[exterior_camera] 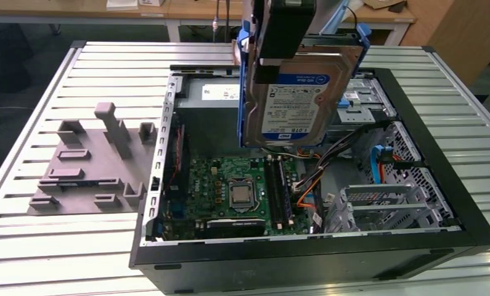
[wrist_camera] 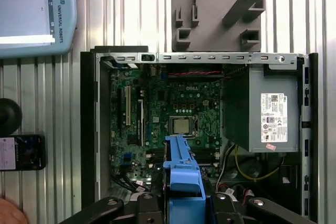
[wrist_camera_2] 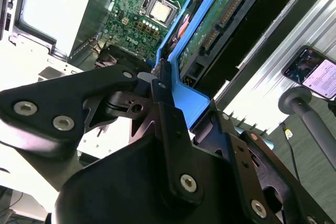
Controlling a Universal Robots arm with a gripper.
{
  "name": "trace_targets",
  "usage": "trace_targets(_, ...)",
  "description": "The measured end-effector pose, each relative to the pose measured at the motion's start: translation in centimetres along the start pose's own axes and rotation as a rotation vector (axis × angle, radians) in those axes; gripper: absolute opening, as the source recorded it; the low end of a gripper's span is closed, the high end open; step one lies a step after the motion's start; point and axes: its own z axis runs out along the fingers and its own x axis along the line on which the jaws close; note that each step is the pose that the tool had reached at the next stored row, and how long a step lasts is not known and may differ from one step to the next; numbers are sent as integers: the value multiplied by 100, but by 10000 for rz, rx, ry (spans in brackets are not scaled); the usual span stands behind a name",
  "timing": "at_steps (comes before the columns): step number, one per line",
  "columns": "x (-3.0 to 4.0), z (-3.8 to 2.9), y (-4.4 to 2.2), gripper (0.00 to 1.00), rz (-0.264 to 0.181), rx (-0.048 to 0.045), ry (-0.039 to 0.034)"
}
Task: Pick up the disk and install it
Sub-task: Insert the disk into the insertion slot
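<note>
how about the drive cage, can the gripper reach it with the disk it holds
Probably yes: the gripper, shut on the disk, hangs above the open computer case, and nothing covers the drive cage from above.

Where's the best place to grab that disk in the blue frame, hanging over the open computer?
Probably grip the disk by the top end of its blue caddy frame, coming from above. It hangs upright, so that end faces up, and the thin frame fits between the fingers, keeping them off the label. The gripper holds it there.
</note>
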Motion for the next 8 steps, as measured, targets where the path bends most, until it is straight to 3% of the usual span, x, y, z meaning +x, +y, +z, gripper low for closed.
trace_targets(8,31,0,-15,36,-1,1,-1)
